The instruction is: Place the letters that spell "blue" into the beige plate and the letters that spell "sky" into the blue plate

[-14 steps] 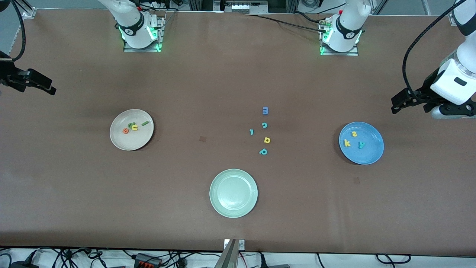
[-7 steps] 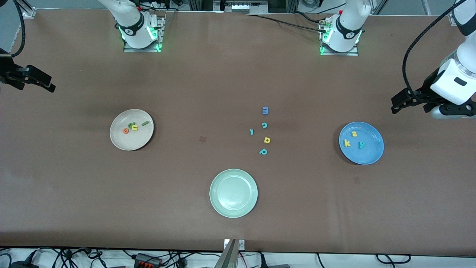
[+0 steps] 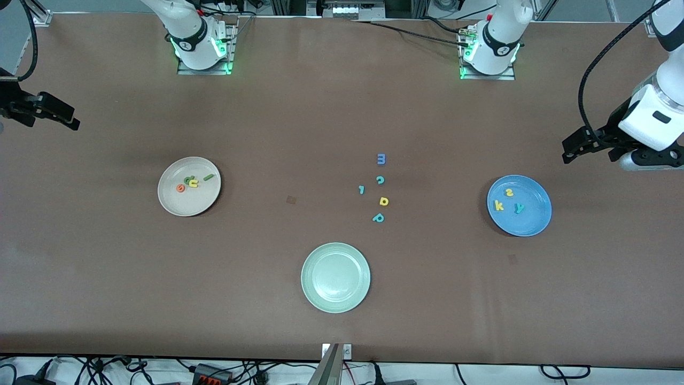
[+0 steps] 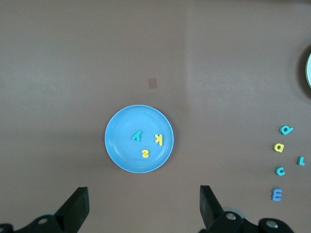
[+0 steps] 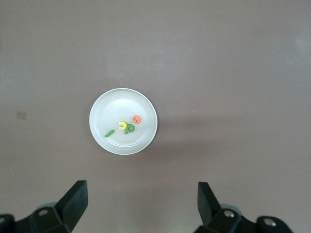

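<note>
The left gripper [image 4: 143, 206] hangs over the tabletop [image 3: 299, 133] near the blue plate [image 3: 534, 224], jaws spread wide, holding nothing. The right gripper [image 5: 141, 204] hangs near the beige plate [image 3: 176, 206], jaws equally wide and empty.

Brown table [image 3: 107, 278]: three plates, loose letters

Both arms are parked wide, pretty much pulled out to the two ends of the table. The left gripper [image 3: 570, 151] is held up in the air at the left arm's end, with the white wrist section angled down behind it and a black cable looped above. The right gripper [image 3: 67, 120] is held up at the right arm's end, mostly cut off at the picture's edge, so only the dark fingers are seen. In both wrist views the fingers [image 4: 77, 208] [image 5: 75, 199] are spread wide apart, and nothing is gripped between them.
</note>
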